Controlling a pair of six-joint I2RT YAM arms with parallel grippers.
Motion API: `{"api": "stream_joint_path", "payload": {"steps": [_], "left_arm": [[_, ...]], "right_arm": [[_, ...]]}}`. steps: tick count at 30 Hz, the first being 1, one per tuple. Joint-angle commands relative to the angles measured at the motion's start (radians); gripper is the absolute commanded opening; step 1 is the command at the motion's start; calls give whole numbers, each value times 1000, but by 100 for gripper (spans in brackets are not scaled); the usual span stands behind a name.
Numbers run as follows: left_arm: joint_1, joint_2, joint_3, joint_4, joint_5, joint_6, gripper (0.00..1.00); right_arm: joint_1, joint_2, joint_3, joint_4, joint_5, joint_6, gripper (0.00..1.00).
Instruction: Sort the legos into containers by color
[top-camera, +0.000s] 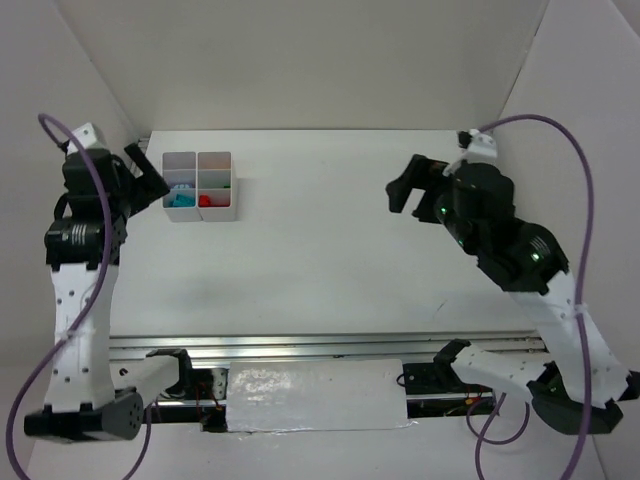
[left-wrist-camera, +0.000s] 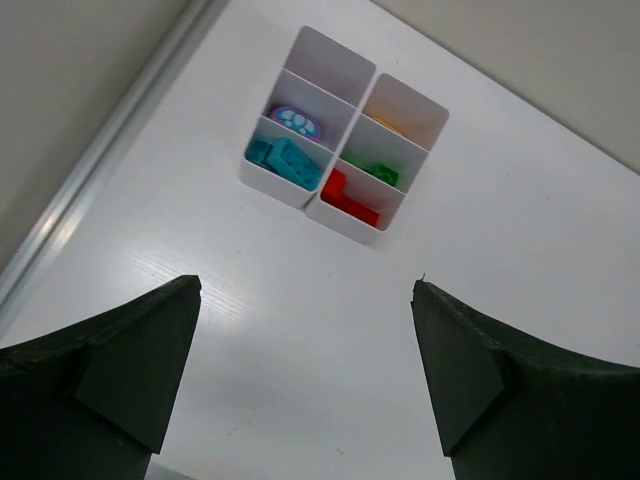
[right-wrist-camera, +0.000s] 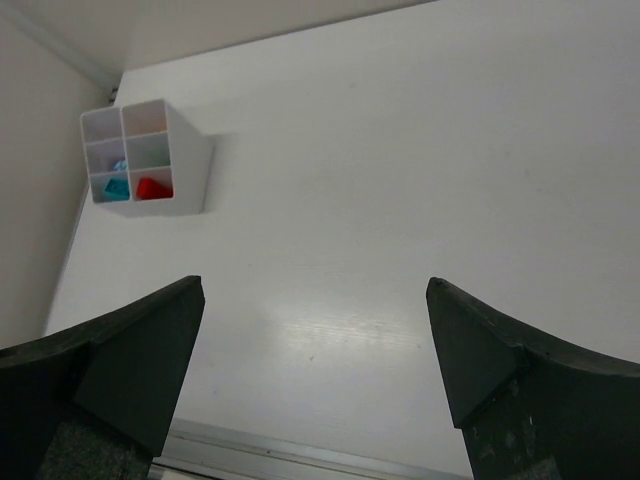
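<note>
The white divided tray (top-camera: 222, 212) stands at the far left of the table, its containers two wide. In the left wrist view the tray (left-wrist-camera: 272, 184) holds teal legos (left-wrist-camera: 285, 160), a red lego (left-wrist-camera: 348, 198), a purple oval piece (left-wrist-camera: 297, 120), a green lego (left-wrist-camera: 382, 172) and a yellow-orange piece (left-wrist-camera: 393, 125); the far left cell looks empty. My left gripper (top-camera: 152, 182) hovers open just left of the tray, nothing between its fingers (left-wrist-camera: 306, 288). My right gripper (top-camera: 398, 185) hangs open and empty over the right middle of the table (right-wrist-camera: 315, 287).
White enclosure walls rise close behind and left of the tray (right-wrist-camera: 186, 176). A metal rail (top-camera: 320, 345) runs along the near table edge, with a white taped panel (top-camera: 315, 397) between the arm bases. Purple cables loop beside both arms.
</note>
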Motion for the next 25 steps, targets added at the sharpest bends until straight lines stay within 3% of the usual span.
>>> {"api": "stream_joint_path", "payload": {"steps": [1,4,8,25], "left_arm": [[-1,-157,-77,-85,-135,63,99],[-5,-206,-140,-162,-221,23,100],[-13,-274,-197,-202,-208,-44,99],[-74,-288,-105,-270,-304,-94,100]], "right_arm": [[-7,-138,30,-137,220,44,100],[-10,-244,-16,-163,301,72,100],[-10,-343,-74,-208,314,84,100],[-10,-389,-79,-264,288,150,100]]}}
